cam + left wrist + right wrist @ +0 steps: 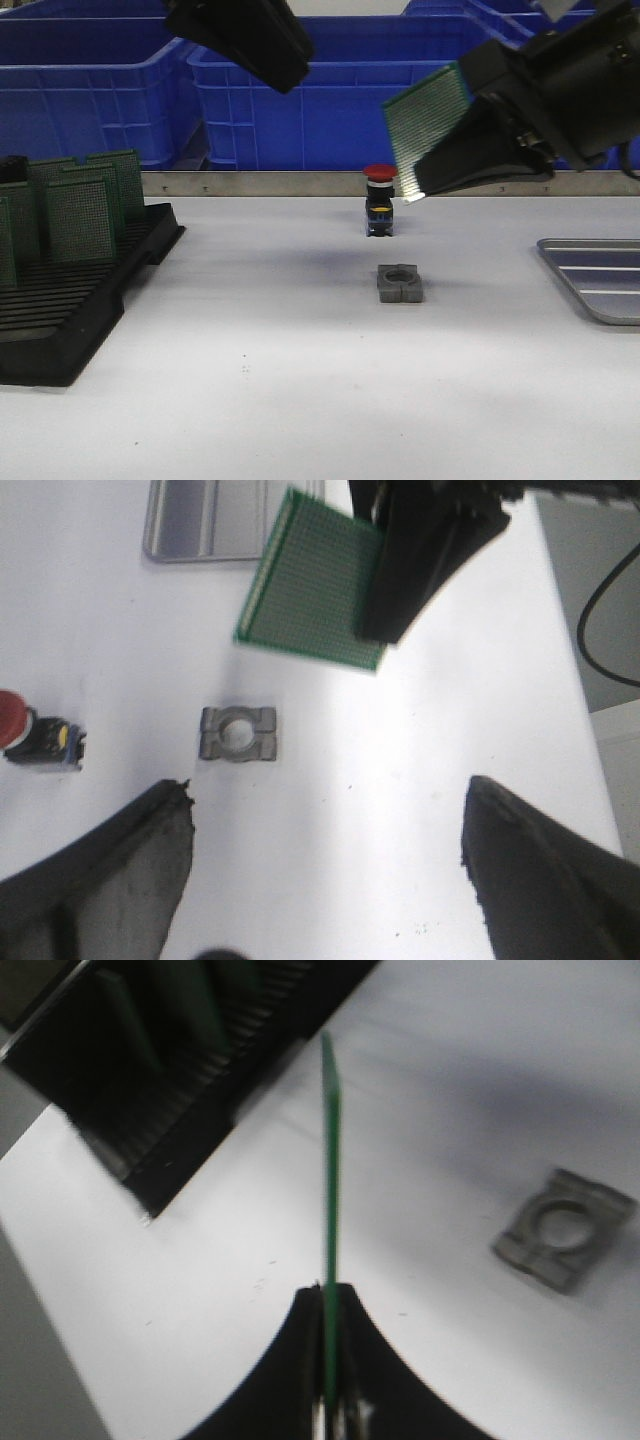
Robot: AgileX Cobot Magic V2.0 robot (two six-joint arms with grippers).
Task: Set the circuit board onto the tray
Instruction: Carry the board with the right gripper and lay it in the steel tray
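Note:
My right gripper [425,180] is shut on a green perforated circuit board [428,125] and holds it high above the table, right of centre. The board shows edge-on in the right wrist view [329,1160], clamped between the fingers, and flat in the left wrist view [312,585]. The silver-grey ribbed tray [600,275] lies at the table's right edge, below and to the right of the board; part of it shows in the left wrist view [200,525]. My left gripper [325,830] is open and empty, raised at the upper left in the front view [285,70].
A black slotted rack [75,290] with several green boards stands at the left. A red-capped push button [380,200] and a grey metal bracket [400,283] sit mid-table. Blue bins [300,100] line the back.

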